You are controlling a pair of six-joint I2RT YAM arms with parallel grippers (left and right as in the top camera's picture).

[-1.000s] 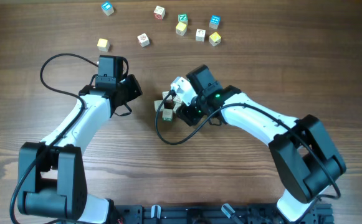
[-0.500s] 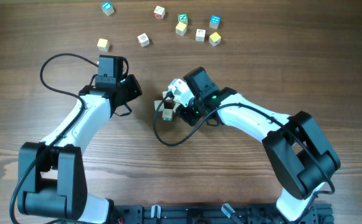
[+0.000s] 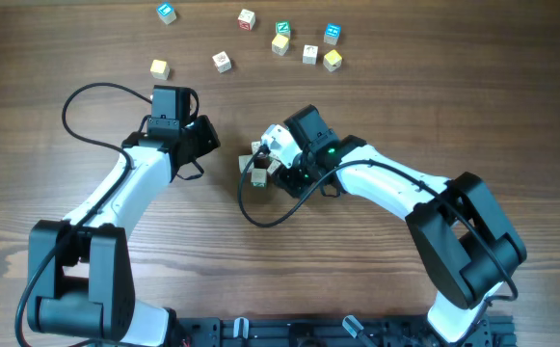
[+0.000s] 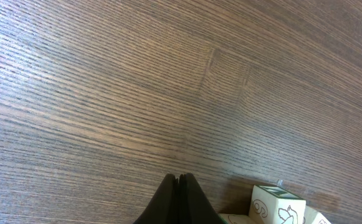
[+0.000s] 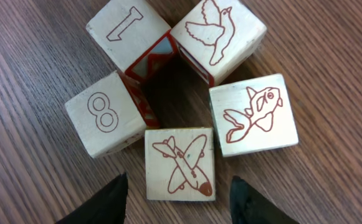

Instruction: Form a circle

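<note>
Cubes in a ring (image 5: 182, 146) lie on the wooden table (image 3: 212, 275) near its middle, directly under the right arm's tool. Five pale wooden blocks make it up, close together around a small dark gap: one printed with a 1 (image 5: 128, 28), one with a bird (image 5: 218, 31), one with a fish (image 5: 253, 115), one with an aeroplane (image 5: 181, 163) and one with an 8 (image 5: 106, 121). Red shows on the inner sides of the 1, bird and 8 blocks. The right gripper (image 5: 179, 200) is spread, with a dark fingertip on either side of the aeroplane block's near edge and a strip of table visible between each tip and the block, so it grips nothing. The left gripper (image 4: 178, 199) is pressed together with nothing between its tips, over bare wood to the left of the ring. A pale block with a green top edge (image 4: 278, 203) sits just beside it at the lower right of the left wrist view. Well apart, along the far edge of the table, loose blocks are scattered, among them two blue-faced ones (image 3: 167, 13) and several yellow ones (image 3: 333, 61).
</note>
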